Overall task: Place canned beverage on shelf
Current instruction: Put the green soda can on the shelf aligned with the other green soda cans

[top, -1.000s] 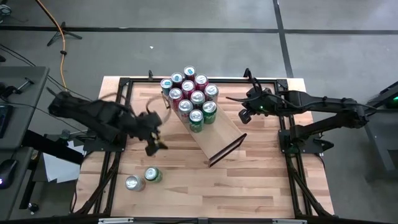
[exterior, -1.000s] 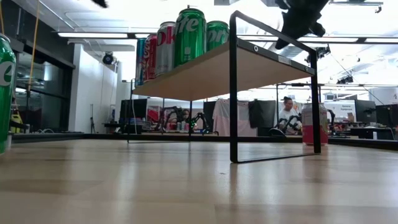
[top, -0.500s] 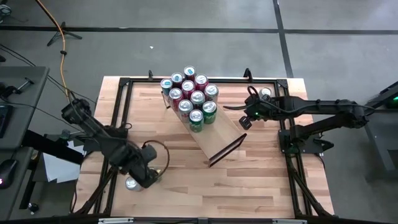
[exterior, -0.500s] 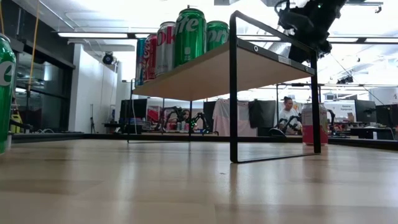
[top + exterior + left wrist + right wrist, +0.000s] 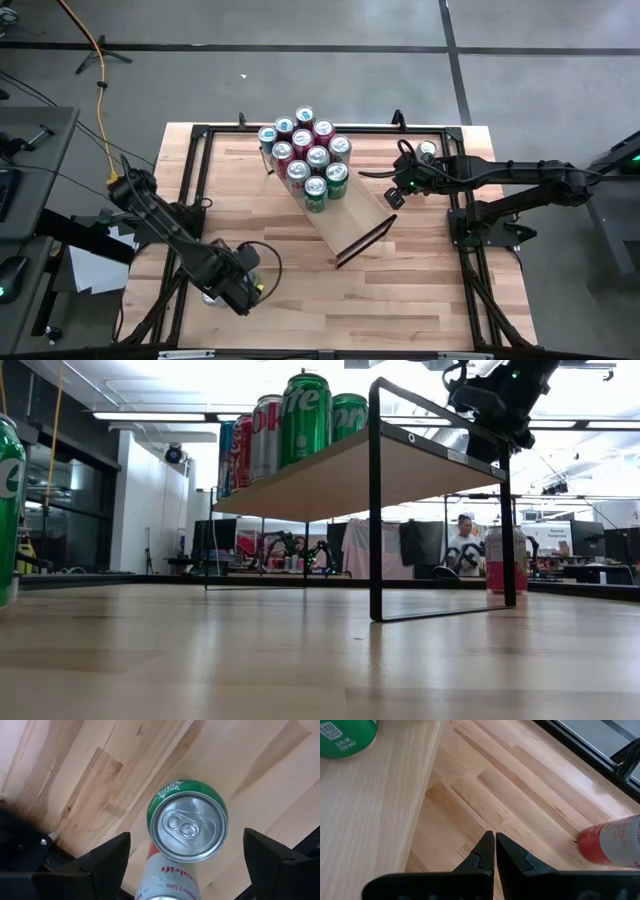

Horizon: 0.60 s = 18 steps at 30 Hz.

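Green can (image 5: 187, 822) with a silver top; white can (image 5: 167, 880) with red lettering beside it; red, green and blue cans (image 5: 307, 158) on a pale wooden shelf (image 5: 352, 222) with a black frame; striped light-wood table (image 5: 400, 290).

The high view looks straight down on the whole butcher-block tabletop (image 5: 400, 290) from well above. The low view sits at tabletop height, looking level under the shelf (image 5: 350, 475) into the room behind. The left wrist view stares down, close, on a green can (image 5: 187, 820). The right wrist view looks down obliquely past the shelf's edge, near the wood. High and low views share the shelf; probably the same cans (image 5: 305, 155).
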Tool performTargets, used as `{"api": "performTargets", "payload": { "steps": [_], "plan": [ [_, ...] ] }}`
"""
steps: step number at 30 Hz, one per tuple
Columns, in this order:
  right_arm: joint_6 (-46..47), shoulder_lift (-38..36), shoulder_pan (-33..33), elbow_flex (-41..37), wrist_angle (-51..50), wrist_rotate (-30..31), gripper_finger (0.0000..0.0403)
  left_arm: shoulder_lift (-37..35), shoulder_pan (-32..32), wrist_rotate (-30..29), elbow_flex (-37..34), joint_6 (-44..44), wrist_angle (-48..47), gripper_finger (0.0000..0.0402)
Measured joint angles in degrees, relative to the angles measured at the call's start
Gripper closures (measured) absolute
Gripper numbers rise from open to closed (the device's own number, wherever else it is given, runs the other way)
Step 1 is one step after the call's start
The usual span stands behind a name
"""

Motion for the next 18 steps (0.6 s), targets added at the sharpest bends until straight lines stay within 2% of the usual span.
{"api": "performTargets", "payload": {
  "steps": [7, 18],
  "plan": [
    [0.0, 0.0, 0.0, 0.0, 0.0, 0.0, 0.0402, 2.6, 0.0, 0.7, -1.7, 0.8, 2.4, 0.0108],
    [0.0, 0.0, 0.0, 0.0, 0.0, 0.0, 0.0402, 2.6, 0.9, 1.7, -7.3, 0.4, 8.6, 0.0108]
  ]
}}
